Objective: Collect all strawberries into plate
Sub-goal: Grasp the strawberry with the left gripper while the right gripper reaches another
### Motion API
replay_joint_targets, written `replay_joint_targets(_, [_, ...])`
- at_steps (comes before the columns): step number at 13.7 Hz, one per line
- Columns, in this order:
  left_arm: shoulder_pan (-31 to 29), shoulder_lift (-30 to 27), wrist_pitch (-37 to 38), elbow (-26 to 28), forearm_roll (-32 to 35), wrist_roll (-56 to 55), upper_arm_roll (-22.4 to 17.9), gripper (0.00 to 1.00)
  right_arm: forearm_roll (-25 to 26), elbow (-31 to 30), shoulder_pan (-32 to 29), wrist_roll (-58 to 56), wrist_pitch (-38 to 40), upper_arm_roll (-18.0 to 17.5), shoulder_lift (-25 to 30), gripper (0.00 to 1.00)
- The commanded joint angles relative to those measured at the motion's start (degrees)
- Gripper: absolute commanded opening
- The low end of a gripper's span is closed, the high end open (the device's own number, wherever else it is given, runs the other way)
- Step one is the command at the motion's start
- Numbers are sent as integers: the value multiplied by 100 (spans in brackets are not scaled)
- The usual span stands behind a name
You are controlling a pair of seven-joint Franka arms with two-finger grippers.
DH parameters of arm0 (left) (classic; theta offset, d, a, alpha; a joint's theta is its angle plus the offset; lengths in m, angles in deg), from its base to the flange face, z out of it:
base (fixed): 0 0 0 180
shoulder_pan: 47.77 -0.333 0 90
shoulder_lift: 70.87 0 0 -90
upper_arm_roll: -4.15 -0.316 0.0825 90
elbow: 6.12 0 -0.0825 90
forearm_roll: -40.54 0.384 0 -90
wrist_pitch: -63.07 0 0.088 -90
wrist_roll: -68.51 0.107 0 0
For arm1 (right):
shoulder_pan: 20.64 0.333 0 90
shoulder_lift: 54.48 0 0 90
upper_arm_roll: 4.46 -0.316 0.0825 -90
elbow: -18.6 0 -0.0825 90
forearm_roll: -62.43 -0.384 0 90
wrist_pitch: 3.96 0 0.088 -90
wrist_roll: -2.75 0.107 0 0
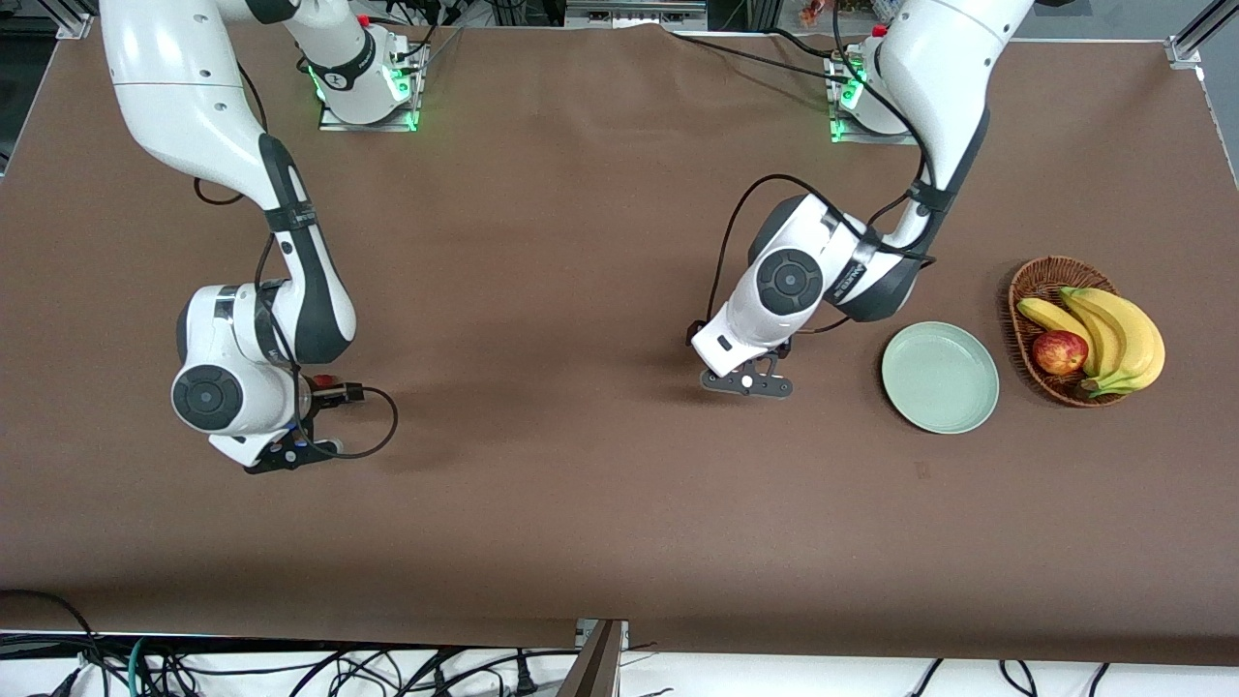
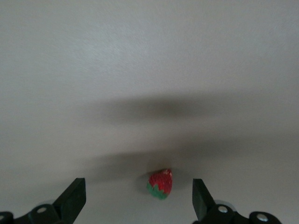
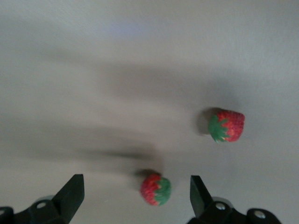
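In the left wrist view one strawberry (image 2: pixel 160 184) lies on the brown cloth between the fingers of my left gripper (image 2: pixel 138 186), which is open and low over it. In the right wrist view my right gripper (image 3: pixel 136 185) is open over a second strawberry (image 3: pixel 156 189); a third strawberry (image 3: pixel 226 126) lies apart, a short way off. In the front view the left gripper (image 1: pixel 747 383) is beside the empty pale green plate (image 1: pixel 939 378), toward the right arm's end. The right gripper (image 1: pixel 290 453) is at the right arm's end. The arms hide the berries there, except part of one beside the right gripper.
A brown wicker basket (image 1: pixel 1028 290) holding bananas (image 1: pixel 1113 334) and a red apple (image 1: pixel 1059 351) stands beside the plate at the left arm's end of the table. A brown cloth (image 1: pixel 542 290) covers the table.
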Motion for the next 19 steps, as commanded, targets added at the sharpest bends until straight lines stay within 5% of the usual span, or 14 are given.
replay_joint_targets(1, [66,-130,-778,705,188,-111,-64,100,-33,-931,-143,-356,-606,-42,464,100])
replay_joint_targets(8, [355,37,-1026,768,188,-550,-81,97,-446,-1152,-284,-471,-739,-51,464,100])
replay_joint_targets(11, [382,98,-1035,768,197,-551,-90,68,-587,-1196,-284,-515,-748,-51,438,99])
replay_joint_targets(16, [391,160,-1035,733,531,-726,-90,49,-587,-1196,-301,-533,-739,-51,429,39])
replay_joint_targets(19, [382,117,-1000,733,531,-709,-90,26,-596,-1161,-319,-550,-739,-59,429,22])
